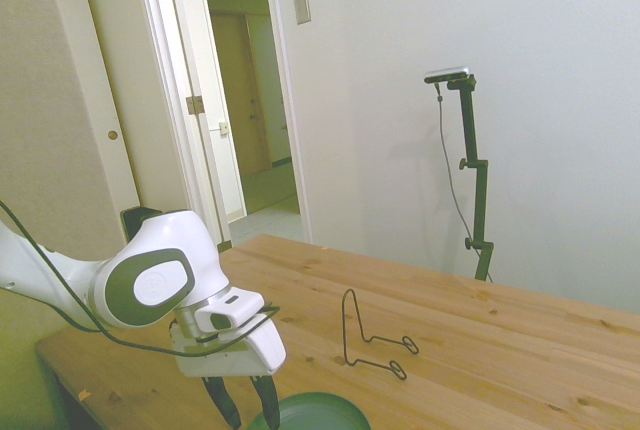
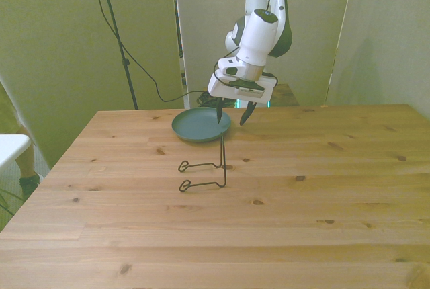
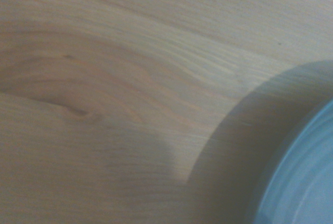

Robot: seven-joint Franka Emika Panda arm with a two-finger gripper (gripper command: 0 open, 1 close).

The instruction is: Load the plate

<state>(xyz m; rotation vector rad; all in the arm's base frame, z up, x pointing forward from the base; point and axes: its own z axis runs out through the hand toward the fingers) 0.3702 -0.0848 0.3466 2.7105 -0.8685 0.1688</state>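
At desk's far edge, pincer (image 2: pixel 233 113) spread open, empty, straddling rim of round dull-green matte plate (image 2: pixel 199 126). Looks stiff, light, slick; pinch rim.

I see a wooden table (image 2: pixel 282 201) of pale planks with dark knots. On it stands a thin black wire stand (image 2: pixel 205 166), its upright loop rising from two flat feet that end in small loops (image 1: pixel 375 340). Behind the table in the side view is a plain white wall (image 1: pixel 520 100), with an open doorway (image 1: pixel 250 100) into a hallway beside it. In the front view, a cable (image 2: pixel 144 74) hangs behind the table.
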